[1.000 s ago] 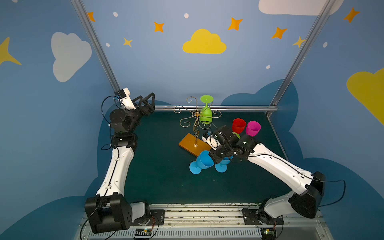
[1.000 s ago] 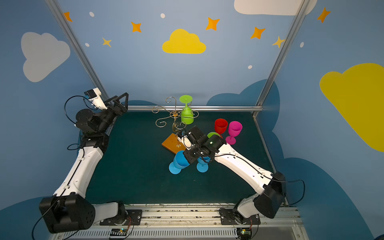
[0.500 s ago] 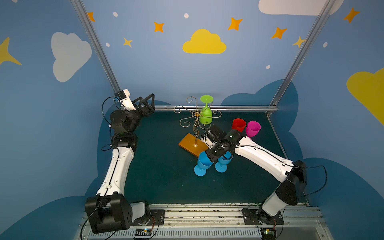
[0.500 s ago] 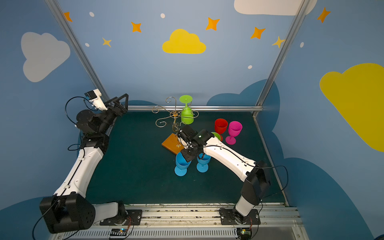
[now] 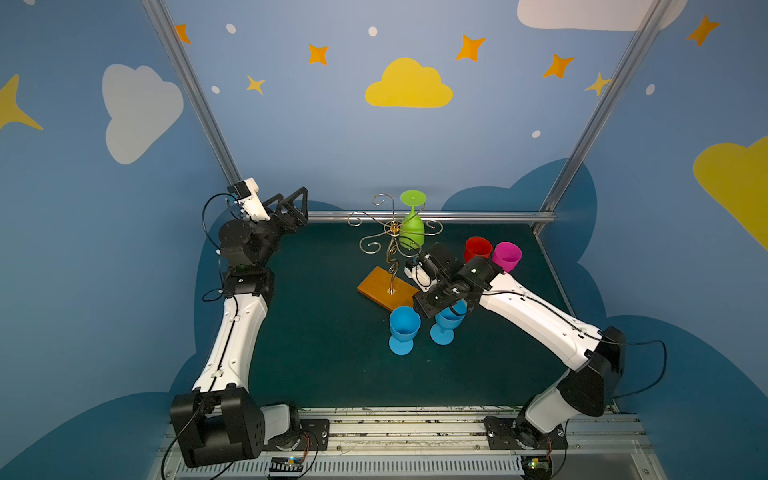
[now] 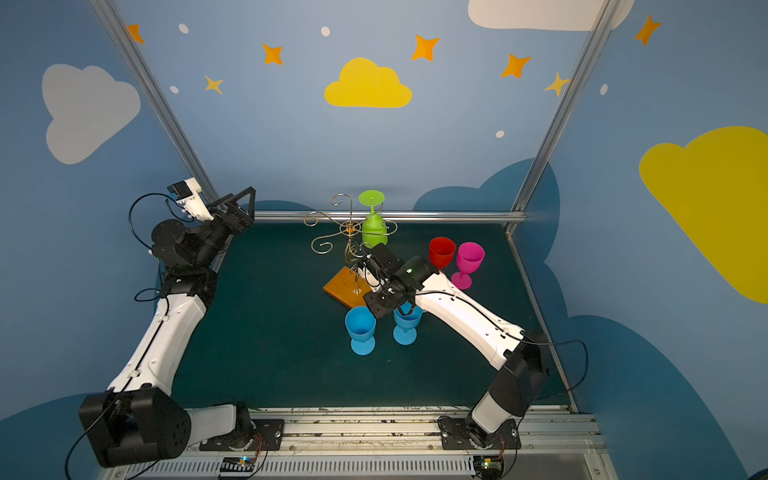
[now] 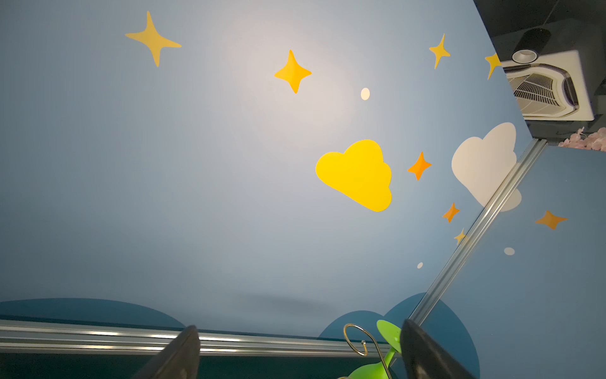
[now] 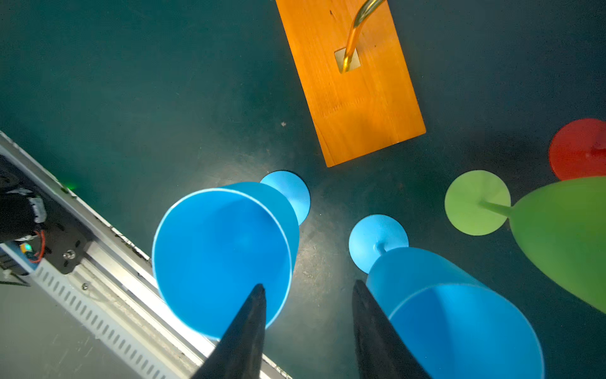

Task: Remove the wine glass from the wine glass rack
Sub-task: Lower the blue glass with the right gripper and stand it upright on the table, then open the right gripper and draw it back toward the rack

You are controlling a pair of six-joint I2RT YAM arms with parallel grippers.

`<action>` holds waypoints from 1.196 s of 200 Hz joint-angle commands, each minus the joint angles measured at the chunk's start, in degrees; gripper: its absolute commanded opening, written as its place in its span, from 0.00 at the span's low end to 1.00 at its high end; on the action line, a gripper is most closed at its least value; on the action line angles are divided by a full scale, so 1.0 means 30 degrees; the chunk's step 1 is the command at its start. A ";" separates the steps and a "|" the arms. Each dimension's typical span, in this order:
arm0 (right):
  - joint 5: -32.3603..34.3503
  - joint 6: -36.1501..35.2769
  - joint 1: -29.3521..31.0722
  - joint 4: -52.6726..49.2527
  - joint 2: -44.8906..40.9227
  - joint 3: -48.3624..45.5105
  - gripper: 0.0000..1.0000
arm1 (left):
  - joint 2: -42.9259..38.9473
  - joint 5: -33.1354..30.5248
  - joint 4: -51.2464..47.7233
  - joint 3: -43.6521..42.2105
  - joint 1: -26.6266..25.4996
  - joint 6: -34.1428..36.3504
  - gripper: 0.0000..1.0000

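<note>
The wine glass rack [image 5: 392,227] of gold wire stands on its wooden base [image 8: 354,85] mid-table. A green wine glass [image 5: 412,228] hangs upside down from one of its arms and also shows in the left wrist view [image 7: 370,370]. A blue wine glass [image 5: 403,328] stands upright on the mat in front of the base. My right gripper [image 8: 308,292] hovers open just above it, one finger over the bowl [image 8: 223,256] and the other outside its rim. My left gripper [image 5: 293,203] is raised at the back left, open and empty.
A second blue glass [image 5: 446,326] stands close to the right of the first, under my right wrist. Red [image 5: 477,248] and magenta [image 5: 506,255] glasses stand at the back right. Another green glass [image 8: 557,229] stands by the red one. The front rail [image 8: 108,262] is near.
My right gripper has opened and let go of the blue glass. That glass went from tilted in the grip to standing upright on the mat. The left arm has not moved.
</note>
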 commanded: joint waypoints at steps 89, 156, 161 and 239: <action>-0.2452 0.0051 -0.2806 0.6772 -0.8535 -0.5428 0.47 | -0.0585 0.0060 0.0645 -0.0179 0.0121 -0.0233 0.93; -0.6756 0.2053 -0.7786 0.9270 -0.9481 -0.5680 0.47 | -0.0713 0.0094 0.0752 -0.0298 0.0119 -0.0435 0.93; -0.7232 0.2305 -0.8210 0.9605 -0.9372 -0.5637 0.47 | -0.0713 0.0090 0.0734 -0.0296 0.0120 -0.0464 0.94; -1.2544 0.6585 -1.2375 1.5603 -0.4309 -0.3077 0.47 | -0.0786 0.0368 0.1056 -0.0641 0.0120 -0.1007 0.94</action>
